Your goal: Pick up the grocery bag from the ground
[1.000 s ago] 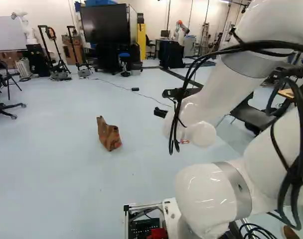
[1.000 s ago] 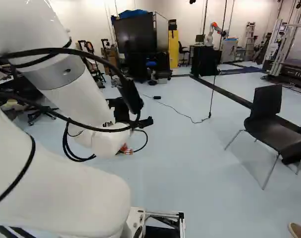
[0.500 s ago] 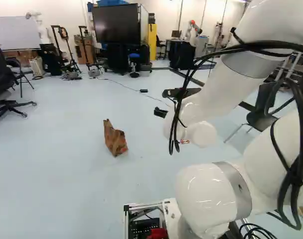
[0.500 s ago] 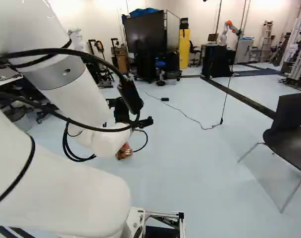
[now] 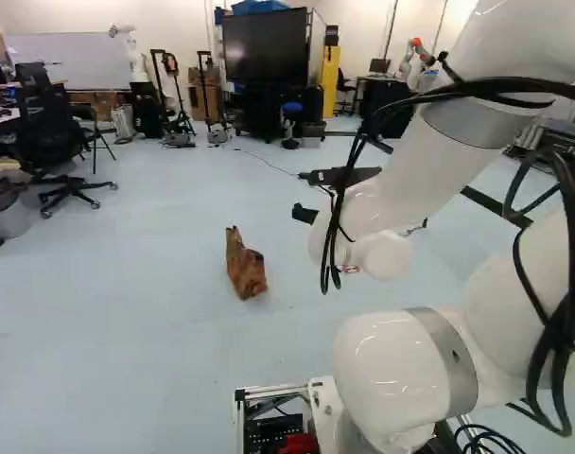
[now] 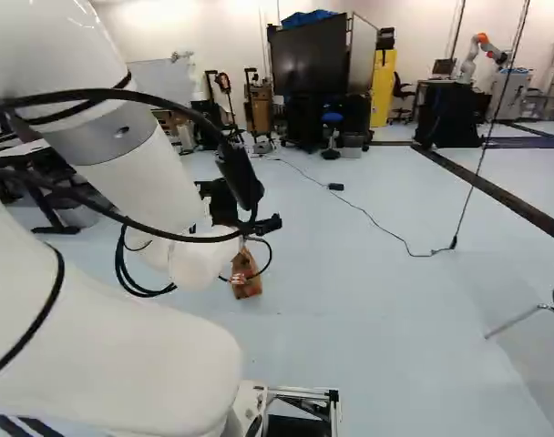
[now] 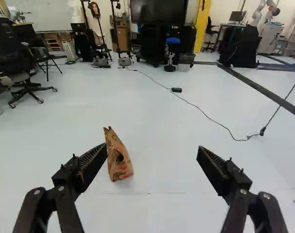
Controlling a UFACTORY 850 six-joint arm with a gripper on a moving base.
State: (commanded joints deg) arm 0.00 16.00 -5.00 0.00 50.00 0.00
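Floor (image 5: 127,312), pale and smooth, runs back to a large dark screen (image 5: 266,47) at the far side. The white arm (image 5: 434,170) reaches forward above it, fingers (image 5: 304,214) wide apart and holding nothing. Ahead and slightly left, apart from them, the brown grocery bag (image 5: 245,270) stands on the floor.

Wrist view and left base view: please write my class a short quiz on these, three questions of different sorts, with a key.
1. True or false: the paper bag rests on the floor.
2. Choose one. The gripper is: (a) shut on the bag; (b) open; (c) shut on nothing.
3. Fill in: in the left base view, the tall cabinet beside the large dark screen is coloured ____.

Key: 1 true; 2 b; 3 yellow.
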